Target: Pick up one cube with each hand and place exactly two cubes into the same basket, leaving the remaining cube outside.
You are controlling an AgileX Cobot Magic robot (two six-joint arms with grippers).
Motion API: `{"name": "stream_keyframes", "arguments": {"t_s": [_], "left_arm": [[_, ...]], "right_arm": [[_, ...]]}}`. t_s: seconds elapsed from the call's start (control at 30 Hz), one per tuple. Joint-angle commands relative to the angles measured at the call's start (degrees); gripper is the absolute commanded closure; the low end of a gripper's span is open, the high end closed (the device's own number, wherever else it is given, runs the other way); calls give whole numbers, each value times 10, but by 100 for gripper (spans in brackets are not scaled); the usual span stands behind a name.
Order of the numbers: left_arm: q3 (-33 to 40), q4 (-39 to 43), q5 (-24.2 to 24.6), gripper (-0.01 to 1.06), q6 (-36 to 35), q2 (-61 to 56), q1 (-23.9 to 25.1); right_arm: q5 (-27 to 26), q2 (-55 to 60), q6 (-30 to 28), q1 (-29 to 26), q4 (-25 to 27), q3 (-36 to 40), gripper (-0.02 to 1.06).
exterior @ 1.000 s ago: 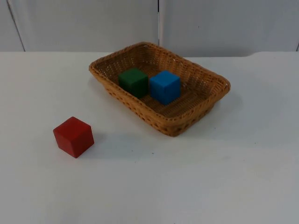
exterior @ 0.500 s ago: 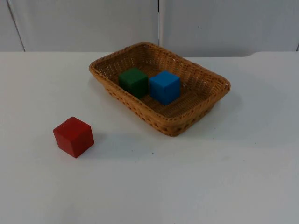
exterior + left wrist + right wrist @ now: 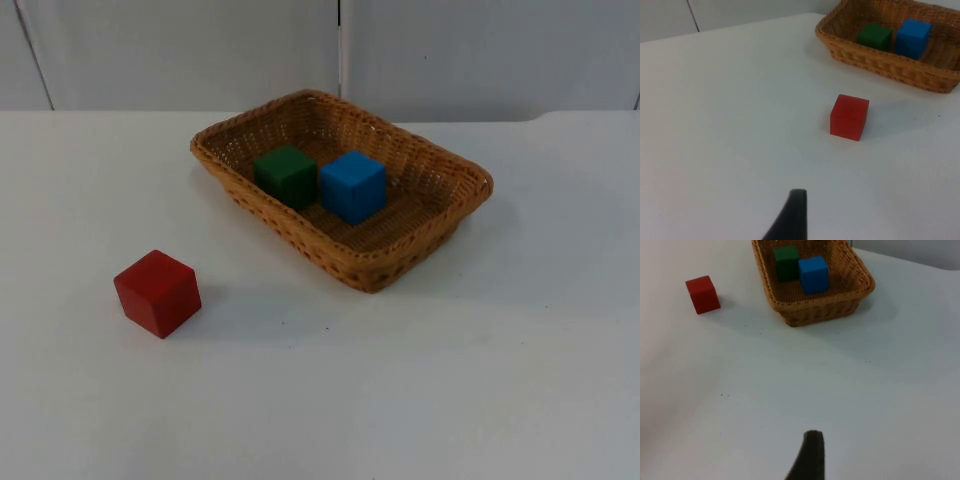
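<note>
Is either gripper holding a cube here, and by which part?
Nothing is held. The green cube and blue cube sit in the basket; the red cube rests on the table.

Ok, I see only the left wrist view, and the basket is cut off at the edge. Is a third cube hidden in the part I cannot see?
Observer: No. The top view shows the whole basket; inside are just the green cube and the blue cube.
Operator: Good. My left pincer hangs over bare table, short of the red cube. Where is the right pincer?
Observer: Its wrist view puts the right pincer over bare table too, with the basket well ahead of it.
</note>
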Motion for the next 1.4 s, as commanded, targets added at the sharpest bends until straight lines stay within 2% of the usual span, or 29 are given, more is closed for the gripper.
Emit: {"name": "stream_keyframes", "arguments": {"t_s": [0.0, 0.03, 0.1, 0.17, 0.2, 0.27, 1.37], "left_arm": [[3, 2, 1, 16, -5, -2, 1], [3, 2, 1, 16, -5, -2, 1], [3, 2, 1, 11, -5, -2, 1], [3, 2, 1, -1, -5, -2, 1], [3, 2, 1, 0, -5, -2, 1], [3, 2, 1, 0, -5, -2, 1], [3, 1, 1, 0, -5, -2, 1]], "right_arm": [[-3, -1, 0, -1, 2, 1, 26], [-3, -1, 0, -1, 2, 1, 26], [-3, -1, 0, -1, 2, 1, 16], [-3, -1, 0, -1, 2, 1, 6], [-3, -1, 0, -1, 2, 1, 1], [-3, -1, 0, -1, 2, 1, -1], [-3, -1, 0, -1, 1, 1, -1]]}}
